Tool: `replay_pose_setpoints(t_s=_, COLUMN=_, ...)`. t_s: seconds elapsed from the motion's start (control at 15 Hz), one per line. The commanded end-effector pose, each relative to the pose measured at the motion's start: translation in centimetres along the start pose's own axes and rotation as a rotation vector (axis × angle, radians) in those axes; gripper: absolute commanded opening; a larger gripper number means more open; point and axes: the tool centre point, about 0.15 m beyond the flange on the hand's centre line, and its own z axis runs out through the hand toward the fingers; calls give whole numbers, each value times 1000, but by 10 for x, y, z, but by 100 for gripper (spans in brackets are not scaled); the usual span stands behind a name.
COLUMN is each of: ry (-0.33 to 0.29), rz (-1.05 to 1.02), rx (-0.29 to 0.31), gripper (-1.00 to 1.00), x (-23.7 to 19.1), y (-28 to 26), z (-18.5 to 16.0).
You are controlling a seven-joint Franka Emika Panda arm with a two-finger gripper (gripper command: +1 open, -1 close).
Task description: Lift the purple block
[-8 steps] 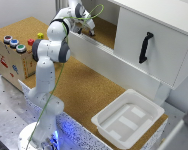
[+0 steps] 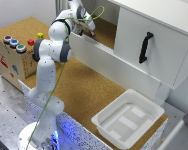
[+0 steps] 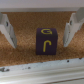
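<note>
My gripper (image 3: pixel 39 31) hangs spread wide, fingers (image 3: pixel 6 30) on either side of the purple block (image 3: pixel 46 41), touching neither. The block sits off-centre between them, so I fear closing could nudge or twist it, not clamp it.

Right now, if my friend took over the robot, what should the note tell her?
Gripper: open, one finger on each side of the purple block, not touching it.
Purple block: sits on the cork floor, yellow letters on its faces, not lifted.
The exterior view shows the arm reaching over the white wall; the block is hidden there.
Done: gripper lined up.
Left: close on the block, then lift.
</note>
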Motion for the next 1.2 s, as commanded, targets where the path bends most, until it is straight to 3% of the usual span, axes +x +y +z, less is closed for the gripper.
replay_pose_setpoints(t_s=0.0, ry=-91, rz=45, rx=80, gripper=-100, x=27, y=11, z=18)
replay_pose_setpoints(t_s=0.6, ry=-83, rz=37, rx=83, gripper=-100, x=27, y=12, z=6)
replay_pose_setpoints(t_s=0.93, ry=5, rz=43, rx=117, gripper=-100, x=15, y=22, z=-50)
replay_pose_setpoints(t_s=1.13, ry=21, rz=-30, rx=125, gripper=-100, x=-11, y=32, z=-74)
